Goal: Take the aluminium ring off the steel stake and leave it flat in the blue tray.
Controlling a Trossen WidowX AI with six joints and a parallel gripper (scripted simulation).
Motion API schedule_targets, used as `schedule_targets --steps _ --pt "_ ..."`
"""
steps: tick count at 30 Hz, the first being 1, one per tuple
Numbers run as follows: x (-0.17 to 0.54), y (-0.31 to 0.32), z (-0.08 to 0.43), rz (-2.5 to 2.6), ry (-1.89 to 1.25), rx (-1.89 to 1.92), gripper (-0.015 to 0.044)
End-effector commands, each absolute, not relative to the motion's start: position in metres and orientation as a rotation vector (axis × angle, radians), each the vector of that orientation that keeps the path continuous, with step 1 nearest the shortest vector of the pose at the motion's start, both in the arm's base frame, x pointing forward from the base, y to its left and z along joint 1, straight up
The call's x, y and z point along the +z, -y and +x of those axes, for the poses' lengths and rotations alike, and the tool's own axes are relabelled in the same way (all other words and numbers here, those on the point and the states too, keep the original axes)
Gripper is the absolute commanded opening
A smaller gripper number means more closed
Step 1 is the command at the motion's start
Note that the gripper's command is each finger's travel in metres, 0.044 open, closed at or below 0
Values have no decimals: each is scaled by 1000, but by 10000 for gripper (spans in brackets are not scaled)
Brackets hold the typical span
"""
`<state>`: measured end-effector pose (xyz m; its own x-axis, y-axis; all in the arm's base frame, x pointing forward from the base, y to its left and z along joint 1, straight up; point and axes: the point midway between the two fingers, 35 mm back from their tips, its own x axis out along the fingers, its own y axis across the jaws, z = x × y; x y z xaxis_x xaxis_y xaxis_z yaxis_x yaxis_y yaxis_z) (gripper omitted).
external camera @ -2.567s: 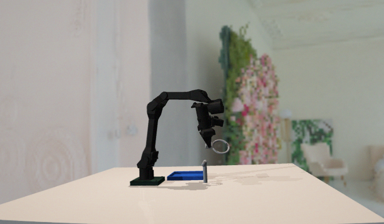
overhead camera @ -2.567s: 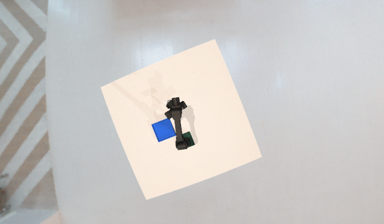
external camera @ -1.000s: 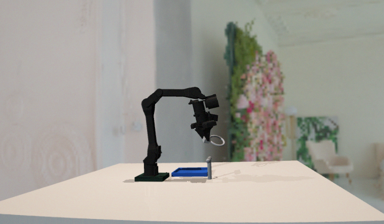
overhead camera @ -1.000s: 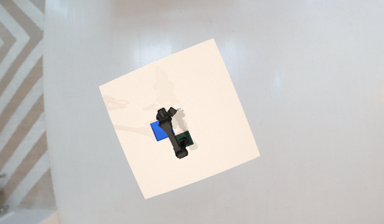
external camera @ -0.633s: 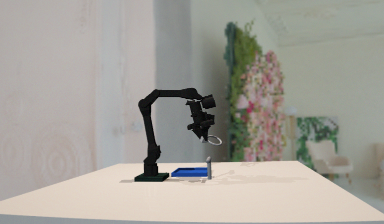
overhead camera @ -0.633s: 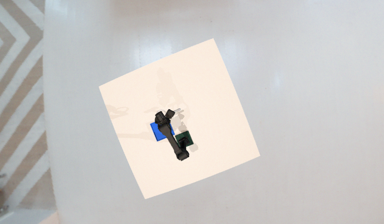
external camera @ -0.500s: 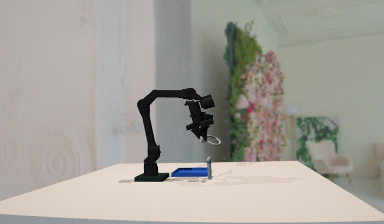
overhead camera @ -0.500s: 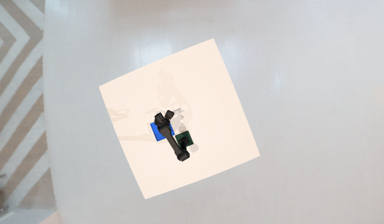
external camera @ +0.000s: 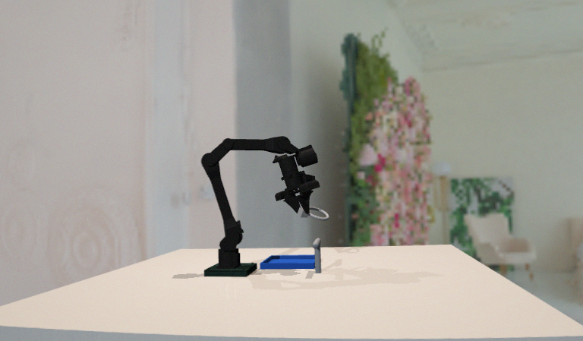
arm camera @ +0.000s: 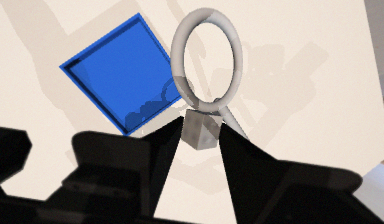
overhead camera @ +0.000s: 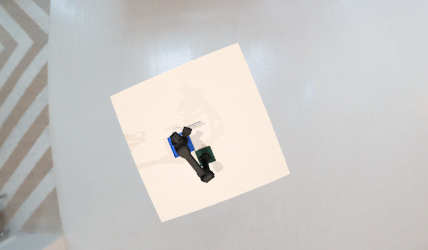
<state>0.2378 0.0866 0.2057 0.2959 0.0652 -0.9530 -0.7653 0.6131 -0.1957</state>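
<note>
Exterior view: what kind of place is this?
Probably a living room or lounge: a pale armchair, a floor lamp and a pink-flowered wall panel stand behind the table.

We observe a uniformly blue tray (overhead camera: 170,147) (external camera: 287,265) (arm camera: 117,76), a black arm (overhead camera: 190,162) (external camera: 219,191) and a dark green base plate (overhead camera: 210,150) (external camera: 210,272). We note a pale grey ring (overhead camera: 174,129) (external camera: 327,215) (arm camera: 177,59), its tab (arm camera: 200,130) mottled grey, and a grey stake (overhead camera: 195,123) (external camera: 318,260) (arm camera: 234,123). We see a plain cream table top (overhead camera: 220,83) (external camera: 171,303) (arm camera: 320,14) and, at far left in the top view, beige-and-whitish zigzag stripes (overhead camera: 28,86).
</note>
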Motion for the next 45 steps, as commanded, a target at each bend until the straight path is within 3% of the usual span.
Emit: schedule_targets --steps 1,45 --pt "208 -90 232 -778 -1112 636 0" --pt "188 -116 161 -1195 -732 793 0"
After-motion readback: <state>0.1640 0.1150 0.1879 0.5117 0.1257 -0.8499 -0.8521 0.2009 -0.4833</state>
